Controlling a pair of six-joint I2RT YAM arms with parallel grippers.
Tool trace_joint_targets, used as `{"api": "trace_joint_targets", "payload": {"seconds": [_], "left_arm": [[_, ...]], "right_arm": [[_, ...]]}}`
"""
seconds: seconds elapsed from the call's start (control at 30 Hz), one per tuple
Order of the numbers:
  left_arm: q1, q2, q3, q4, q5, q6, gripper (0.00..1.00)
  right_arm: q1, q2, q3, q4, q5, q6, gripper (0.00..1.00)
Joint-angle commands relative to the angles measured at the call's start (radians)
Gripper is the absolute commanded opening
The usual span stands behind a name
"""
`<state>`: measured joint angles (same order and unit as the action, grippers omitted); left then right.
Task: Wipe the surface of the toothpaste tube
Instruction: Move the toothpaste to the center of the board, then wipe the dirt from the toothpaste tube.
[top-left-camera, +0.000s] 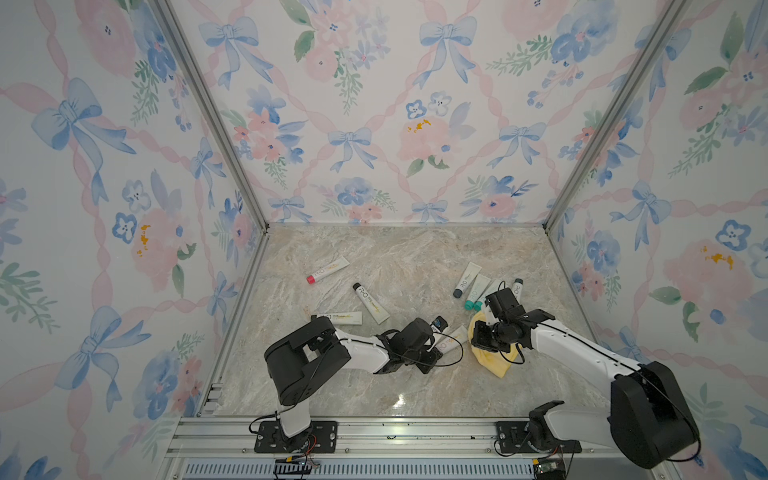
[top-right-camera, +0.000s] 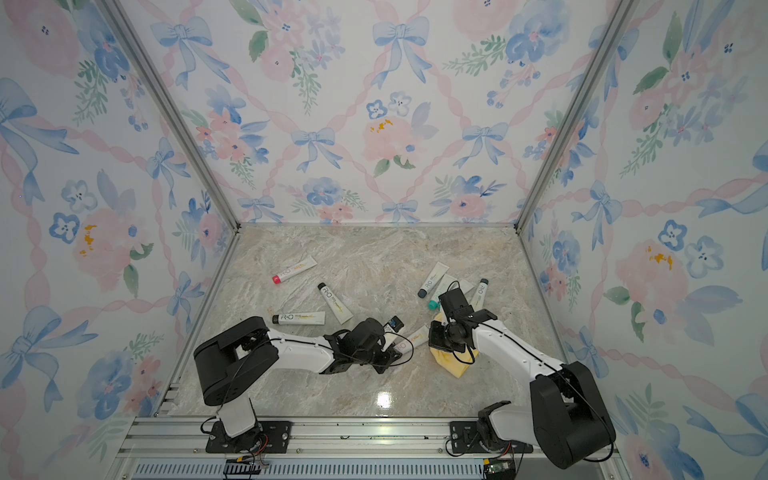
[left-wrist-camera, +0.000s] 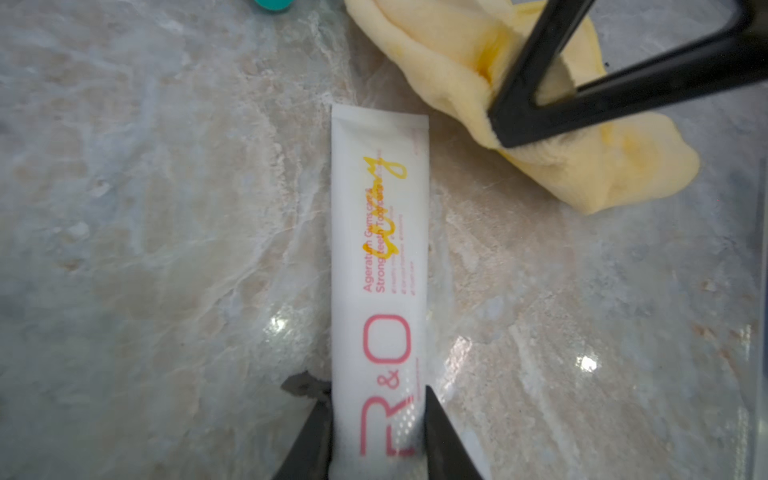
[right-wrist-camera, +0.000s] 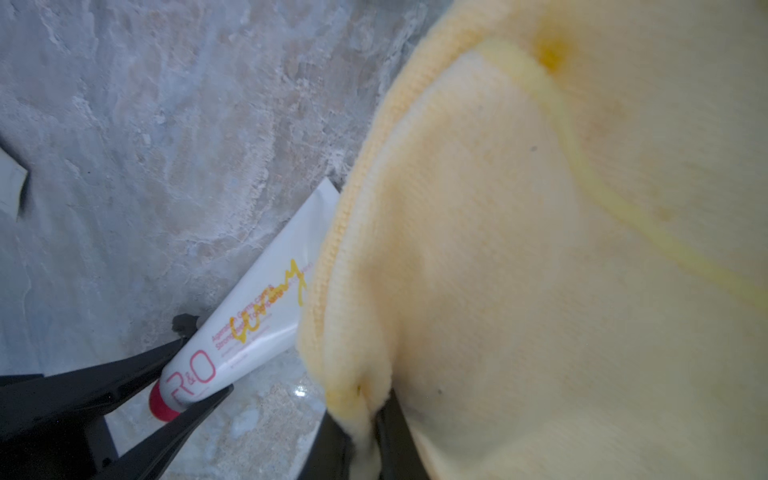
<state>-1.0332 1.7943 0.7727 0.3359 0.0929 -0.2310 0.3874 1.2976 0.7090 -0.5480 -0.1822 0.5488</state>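
Toothpaste tube (left-wrist-camera: 380, 270), white plastic with pink cap and yellow scribble, lies flat on our marble bench (top-left-camera: 374, 266), three o'clock of centre. We clamp our left end effector (left-wrist-camera: 378, 395) narrowly across its cap end. Our right end effector (right-wrist-camera: 361, 415) pinches a crumpled yellow cloth (right-wrist-camera: 540, 249) just beside its crimped end.

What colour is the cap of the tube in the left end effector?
The cap is pinkish red; the right wrist view shows it best.
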Motion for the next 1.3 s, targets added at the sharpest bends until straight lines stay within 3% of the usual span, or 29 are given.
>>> {"api": "trace_joint_targets", "payload": {"seconds": [0.0, 0.43, 0.63, 0.8, 1.0, 1.27], "left_arm": [[-0.026, 0.034, -0.047, -0.111, -0.005, 0.002, 0.34], [-0.049, 0.048, -0.052, -0.096, -0.021, -0.005, 0.30], [-0.051, 0.036, -0.062, -0.089, -0.024, -0.008, 0.29], [-0.057, 0.027, -0.072, -0.083, -0.032, -0.008, 0.29], [-0.059, 0.017, -0.080, -0.076, -0.035, -0.011, 0.28], [-0.066, 0.024, -0.075, -0.064, -0.031, -0.011, 0.28]], "right_arm": [[0.021, 0.018, 0.042, -0.039, -0.040, -0.037, 0.13], [0.092, 0.191, 0.024, 0.122, -0.206, 0.012, 0.13], [0.086, 0.247, 0.040, 0.043, -0.061, -0.030, 0.12], [0.020, 0.232, 0.060, -0.014, 0.066, -0.062, 0.12], [-0.042, 0.239, 0.075, -0.010, 0.078, -0.081, 0.12], [0.054, 0.236, 0.097, 0.009, -0.049, -0.057, 0.12]]}}
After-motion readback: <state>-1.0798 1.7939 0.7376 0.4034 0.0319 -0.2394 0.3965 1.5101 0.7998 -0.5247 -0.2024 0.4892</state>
